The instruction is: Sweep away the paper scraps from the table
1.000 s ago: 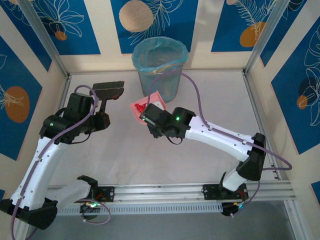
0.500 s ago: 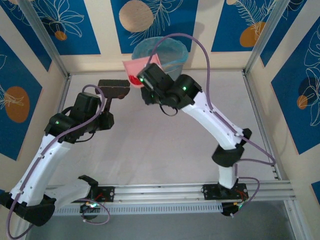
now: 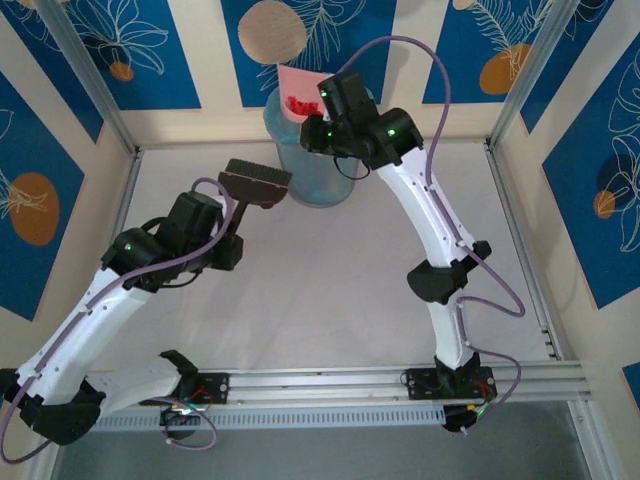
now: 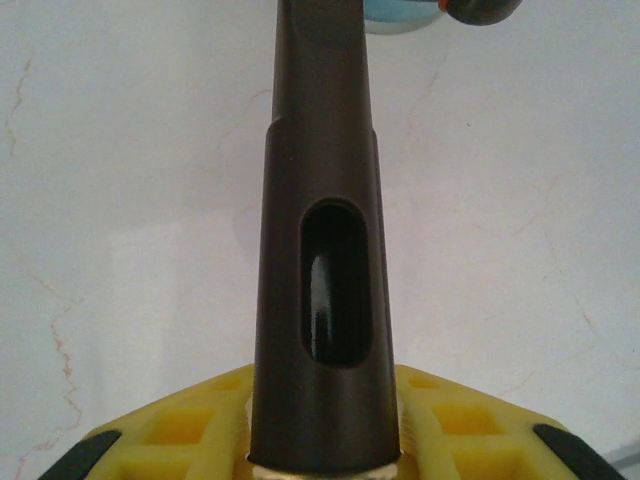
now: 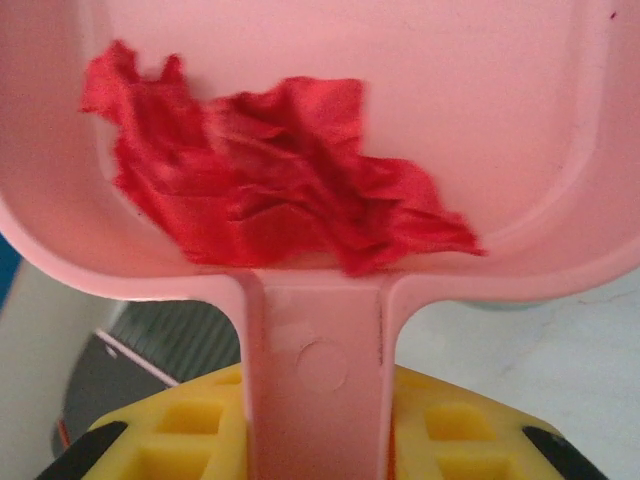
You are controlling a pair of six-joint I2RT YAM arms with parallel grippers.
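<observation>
Red paper scraps (image 5: 270, 190) lie crumpled in a pink dustpan (image 5: 480, 90). My right gripper (image 5: 315, 440) is shut on the pan's handle. In the top view the dustpan (image 3: 296, 80) is lifted and tilted above the rim of the blue-lined bin (image 3: 320, 165), with the scraps (image 3: 298, 104) still in it and my right gripper (image 3: 335, 105) just behind it. My left gripper (image 4: 320, 445) is shut on the dark brush handle (image 4: 320, 250). The brush head (image 3: 255, 183) hangs over the table (image 3: 330, 290) left of the bin, ahead of my left gripper (image 3: 226, 245).
Patterned wall panels close the table at the back and sides. A metal rail (image 3: 330, 385) runs along the front edge. The raised right arm arches over the table's right half. The brush head (image 5: 150, 350) lies below the pan's left side.
The right arm has lifted the dustpan with the red scraps from the table up to the bin's rim. The left arm has carried the brush rightward, toward the bin.
</observation>
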